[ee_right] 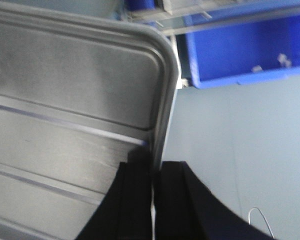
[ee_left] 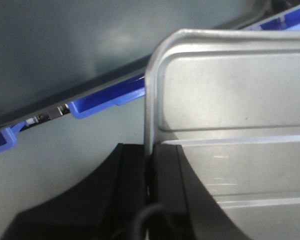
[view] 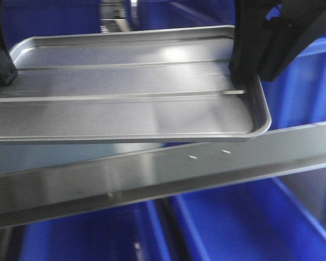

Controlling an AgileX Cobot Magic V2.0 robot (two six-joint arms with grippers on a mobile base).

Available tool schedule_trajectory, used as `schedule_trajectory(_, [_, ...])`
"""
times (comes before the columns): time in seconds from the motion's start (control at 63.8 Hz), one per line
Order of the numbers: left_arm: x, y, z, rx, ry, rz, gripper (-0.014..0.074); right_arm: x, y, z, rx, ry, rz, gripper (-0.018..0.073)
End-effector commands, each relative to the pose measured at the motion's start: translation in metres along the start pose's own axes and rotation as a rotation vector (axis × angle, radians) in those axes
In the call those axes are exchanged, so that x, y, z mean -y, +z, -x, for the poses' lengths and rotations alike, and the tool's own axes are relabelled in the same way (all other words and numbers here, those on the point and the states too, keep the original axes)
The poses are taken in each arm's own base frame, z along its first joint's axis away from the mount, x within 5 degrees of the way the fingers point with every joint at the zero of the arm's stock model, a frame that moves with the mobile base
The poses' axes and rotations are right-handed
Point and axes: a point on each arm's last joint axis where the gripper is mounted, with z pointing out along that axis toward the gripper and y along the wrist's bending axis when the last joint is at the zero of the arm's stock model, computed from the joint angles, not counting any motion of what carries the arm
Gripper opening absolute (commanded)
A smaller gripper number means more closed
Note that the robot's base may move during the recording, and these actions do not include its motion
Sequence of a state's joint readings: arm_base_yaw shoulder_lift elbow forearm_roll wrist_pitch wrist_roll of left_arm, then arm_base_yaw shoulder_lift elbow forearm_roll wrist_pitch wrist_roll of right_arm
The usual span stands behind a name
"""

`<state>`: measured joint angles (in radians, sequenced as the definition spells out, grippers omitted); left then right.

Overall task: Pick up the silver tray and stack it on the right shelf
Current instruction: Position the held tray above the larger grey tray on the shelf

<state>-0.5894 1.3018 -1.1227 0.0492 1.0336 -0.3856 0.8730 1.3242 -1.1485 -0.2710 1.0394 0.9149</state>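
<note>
Black fingers of the left gripper [ee_left: 149, 170] are closed on the raised rim of the silver tray [view: 125, 103] at its left short edge, one finger inside the rim and one outside. The right gripper [ee_right: 153, 172] pinches the opposite short edge in the same way, just beside the end of a rib. Held between the two, the tray hangs roughly level in the air, above and partly over the right shelf [view: 152, 174], of which the broad shiny front bar and part of the grey-blue surface behind it show; the two look apart, not touching. Blue bins [view: 244, 228] lie below and behind.

The tray looks thin, stiff and light, but its polished metal is probably slippery. The low rim gives little to bite on, so a firm hold at mid-edge on both ends seems wise. Uneven motion between the arms could twist it loose.
</note>
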Motion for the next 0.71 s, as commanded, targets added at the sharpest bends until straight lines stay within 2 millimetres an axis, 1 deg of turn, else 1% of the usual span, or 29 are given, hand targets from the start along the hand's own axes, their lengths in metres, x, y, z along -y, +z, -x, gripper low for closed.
schedule_trajectory(0.0, [0.0028, -0.0167, 0.0057, 0.077, 0.017, -0.028, -0.0094, -0.0008, -0.0196, 0.0095, 0.091, -0.03, 0.047, 0.0057])
schedule_trajectory(0.69, [0.0028, -0.0167, 0.0057, 0.077, 0.017, -0.028, -0.0094, -0.0008, -0.0196, 0.0095, 0.091, -0.03, 0.047, 0.0057])
